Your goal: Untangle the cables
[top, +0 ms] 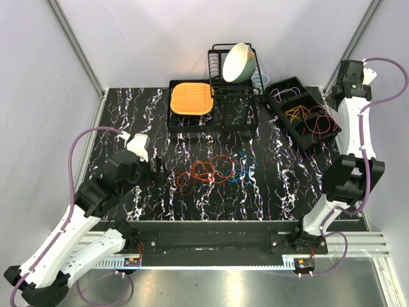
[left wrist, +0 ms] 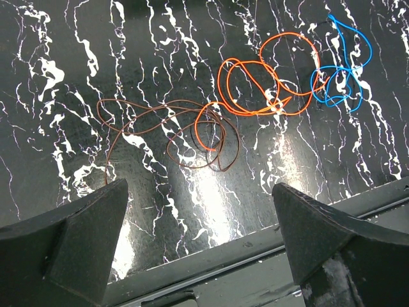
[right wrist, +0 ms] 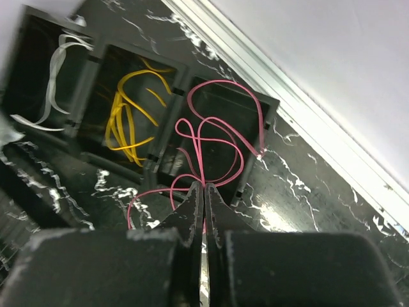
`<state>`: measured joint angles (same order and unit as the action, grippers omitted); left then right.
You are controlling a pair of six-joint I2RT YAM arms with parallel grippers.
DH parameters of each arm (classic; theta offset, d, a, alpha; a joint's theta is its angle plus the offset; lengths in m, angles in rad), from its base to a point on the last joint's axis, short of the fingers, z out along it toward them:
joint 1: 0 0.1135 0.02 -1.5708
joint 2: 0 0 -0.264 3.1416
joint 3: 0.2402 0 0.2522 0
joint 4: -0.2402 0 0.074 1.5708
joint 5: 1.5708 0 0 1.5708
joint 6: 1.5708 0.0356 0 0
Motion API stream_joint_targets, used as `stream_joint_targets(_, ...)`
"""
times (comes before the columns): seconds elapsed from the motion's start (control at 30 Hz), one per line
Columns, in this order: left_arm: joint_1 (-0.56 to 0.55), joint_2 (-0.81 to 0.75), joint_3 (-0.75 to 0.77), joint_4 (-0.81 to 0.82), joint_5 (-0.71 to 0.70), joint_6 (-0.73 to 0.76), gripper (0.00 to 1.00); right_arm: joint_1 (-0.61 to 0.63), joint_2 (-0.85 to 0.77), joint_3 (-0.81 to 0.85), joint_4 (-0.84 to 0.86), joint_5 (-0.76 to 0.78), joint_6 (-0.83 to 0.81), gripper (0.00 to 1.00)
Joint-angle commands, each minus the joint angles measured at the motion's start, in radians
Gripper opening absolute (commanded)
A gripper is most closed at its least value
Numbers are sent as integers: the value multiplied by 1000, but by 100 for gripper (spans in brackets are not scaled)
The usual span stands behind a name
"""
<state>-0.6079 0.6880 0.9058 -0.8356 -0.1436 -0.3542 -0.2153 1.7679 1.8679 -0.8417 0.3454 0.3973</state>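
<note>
A tangle of thin cables (top: 217, 169) lies mid-table: brown-maroon (left wrist: 166, 128), a small red loop (left wrist: 208, 125), orange (left wrist: 268, 83) and blue (left wrist: 339, 70) loops, overlapping in a chain. My left gripper (left wrist: 198, 236) is open and empty, hovering near the table's front edge just left of the tangle (top: 156, 167). My right gripper (right wrist: 204, 187) is shut on a pink-maroon cable (right wrist: 217, 137) whose loops hang into the end compartment of a black bin (right wrist: 271, 112). In the top view the right gripper (top: 332, 107) is over the bin's right end (top: 323, 125).
The black divided bin (top: 281, 115) at the back right also holds yellow-orange cable (right wrist: 131, 112) and white cable (right wrist: 51, 70). A dish rack (top: 220, 70) with a bowl (top: 238, 62) and a black tray with an orange mat (top: 190, 99) stand at the back.
</note>
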Motion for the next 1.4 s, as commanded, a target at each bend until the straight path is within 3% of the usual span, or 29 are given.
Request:
stream_joint_targets(0.0, -3, -13, -7, 52, -27, 14, 99, -27, -65, -62, 101, -14, 51, 0)
stream_joint_targets(0.63, -6, -16, -7, 53, -33, 11, 99, -62, 37, -95, 197, -223, 58, 0)
stream_joint_targets(1.17, -6, -13, -7, 52, -34, 11, 99, -105, 44, -259, 260, -10, 67, 0)
stream_joint_targets(1.37, -6, -7, -8, 52, -34, 11, 99, -104, 94, -259, 276, -36, 74, 0)
